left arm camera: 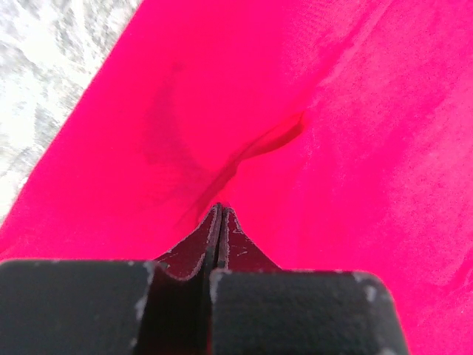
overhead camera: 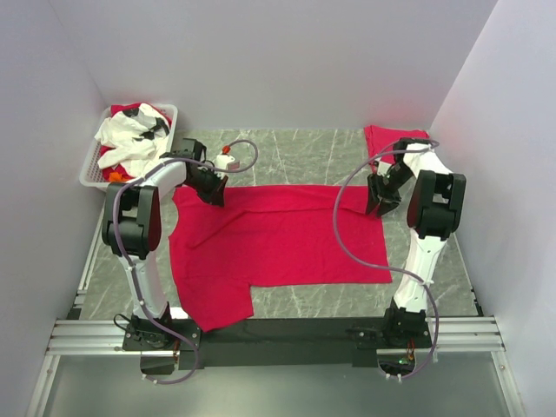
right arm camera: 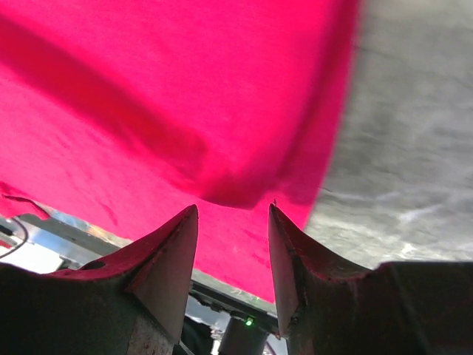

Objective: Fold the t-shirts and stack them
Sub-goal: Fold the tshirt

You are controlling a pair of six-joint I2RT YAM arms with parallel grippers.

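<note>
A crimson-red t-shirt (overhead camera: 269, 239) lies spread flat across the middle of the table, with one sleeve hanging toward the near edge. My left gripper (overhead camera: 214, 195) is at the shirt's far left edge. In the left wrist view its jaws (left arm camera: 220, 210) are pressed together on a pinched ridge of the red cloth (left arm camera: 259, 140). My right gripper (overhead camera: 380, 205) is at the shirt's far right corner. In the right wrist view it (right arm camera: 233, 208) is open, and the shirt's edge (right arm camera: 222, 111) lies just beyond the fingertips. A second red t-shirt (overhead camera: 388, 139) lies folded at the back right.
A white slotted basket (overhead camera: 93, 165) stands at the back left, holding white and red cloth (overhead camera: 130, 135). The small white object with a red tip (overhead camera: 228, 158) is the left gripper's own wrist camera. Grey marbled table (overhead camera: 304, 152) shows behind the shirt. Walls close in on both sides.
</note>
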